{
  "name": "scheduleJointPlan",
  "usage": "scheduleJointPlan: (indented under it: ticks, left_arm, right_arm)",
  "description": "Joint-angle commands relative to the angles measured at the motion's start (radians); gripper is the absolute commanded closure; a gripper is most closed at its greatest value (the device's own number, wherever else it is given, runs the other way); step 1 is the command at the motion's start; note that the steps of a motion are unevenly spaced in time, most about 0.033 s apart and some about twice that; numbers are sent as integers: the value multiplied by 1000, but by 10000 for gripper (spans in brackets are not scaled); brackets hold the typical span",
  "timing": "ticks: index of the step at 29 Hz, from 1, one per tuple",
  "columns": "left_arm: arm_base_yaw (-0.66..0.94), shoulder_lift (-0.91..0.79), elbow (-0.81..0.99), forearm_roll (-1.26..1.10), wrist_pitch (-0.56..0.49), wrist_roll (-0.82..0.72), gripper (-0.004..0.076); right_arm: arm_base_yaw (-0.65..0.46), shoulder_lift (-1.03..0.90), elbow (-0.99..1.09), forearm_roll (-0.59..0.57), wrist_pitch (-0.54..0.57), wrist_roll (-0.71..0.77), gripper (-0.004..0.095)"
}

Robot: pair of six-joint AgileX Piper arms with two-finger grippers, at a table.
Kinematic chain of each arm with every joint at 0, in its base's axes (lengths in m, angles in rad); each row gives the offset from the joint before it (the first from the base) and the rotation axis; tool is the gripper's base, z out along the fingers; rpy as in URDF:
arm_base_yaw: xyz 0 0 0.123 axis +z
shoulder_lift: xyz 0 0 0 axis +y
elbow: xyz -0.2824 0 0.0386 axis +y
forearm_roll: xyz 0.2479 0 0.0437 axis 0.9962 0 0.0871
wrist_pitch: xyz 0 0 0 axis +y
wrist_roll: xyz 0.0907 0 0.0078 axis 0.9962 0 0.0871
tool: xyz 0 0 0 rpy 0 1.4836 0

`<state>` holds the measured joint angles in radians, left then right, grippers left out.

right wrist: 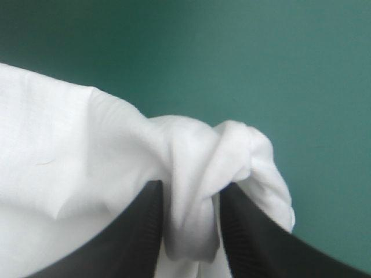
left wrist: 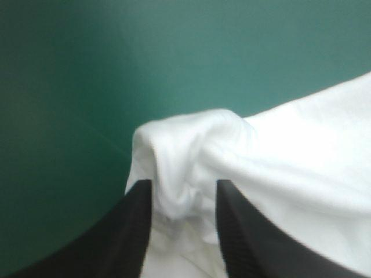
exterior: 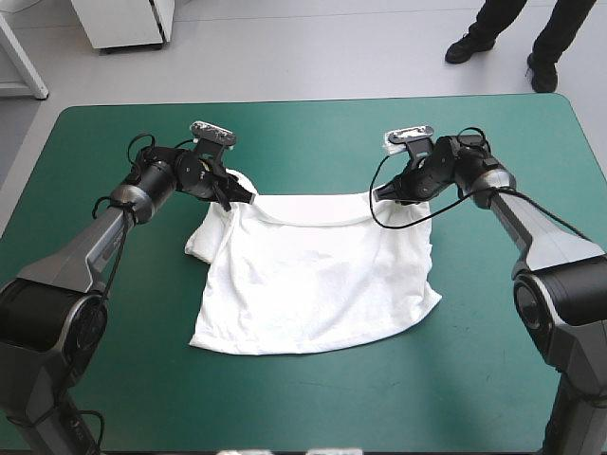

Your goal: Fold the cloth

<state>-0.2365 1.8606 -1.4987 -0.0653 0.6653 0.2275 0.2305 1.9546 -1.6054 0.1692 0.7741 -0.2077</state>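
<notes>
At the table's centre we saw the T-shirt (exterior: pixel 318 275) spread on the teal-green cover (exterior: pixel 313 133). Our left gripper (exterior: pixel 237 192) was letting go of its 10 o'clock shoulder, the right gripper (exterior: pixel 384 194) its 2 o'clock one — soft, light, limp cloth, we judged, best held by bunched corners.

Teal-green table (exterior: pixel 303 403), grey floor (exterior: pixel 332 47), white cabinet (exterior: pixel 123 24)

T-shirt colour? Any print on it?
Plain white short-sleeved T-shirt, no print visible. The high view shows it best.
</notes>
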Motion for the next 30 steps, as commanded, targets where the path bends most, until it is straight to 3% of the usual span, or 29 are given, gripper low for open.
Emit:
scheduleJointPlan:
  ticks: [1, 2, 7, 16, 23, 30]
  left_arm:
    - [2, -66, -34, -22, -7, 7, 210]
    - [2, -78, -34, -22, 20, 7, 197]
    - [2, -171, -34, -20, 129, 7, 196]
    - [2, -493, -22, -54, 530, -29, 197]
    - [-18, -689, 61, -124, 623, -79, 197]
    - [-120, -715, 248, -79, 623, -79, 197]
  right_arm:
    - [-6, -82, -36, 14, -23, -17, 326]
    - [-6, -103, -36, 0, -6, -17, 272]
    - [-11, -197, -36, -75, 57, -2, 268]
    - [-15, -472, 8, -85, 190, 18, 274]
    - [-15, -712, 160, -78, 251, 31, 274]
    - [-15, -837, 307, -46, 324, 35, 273]
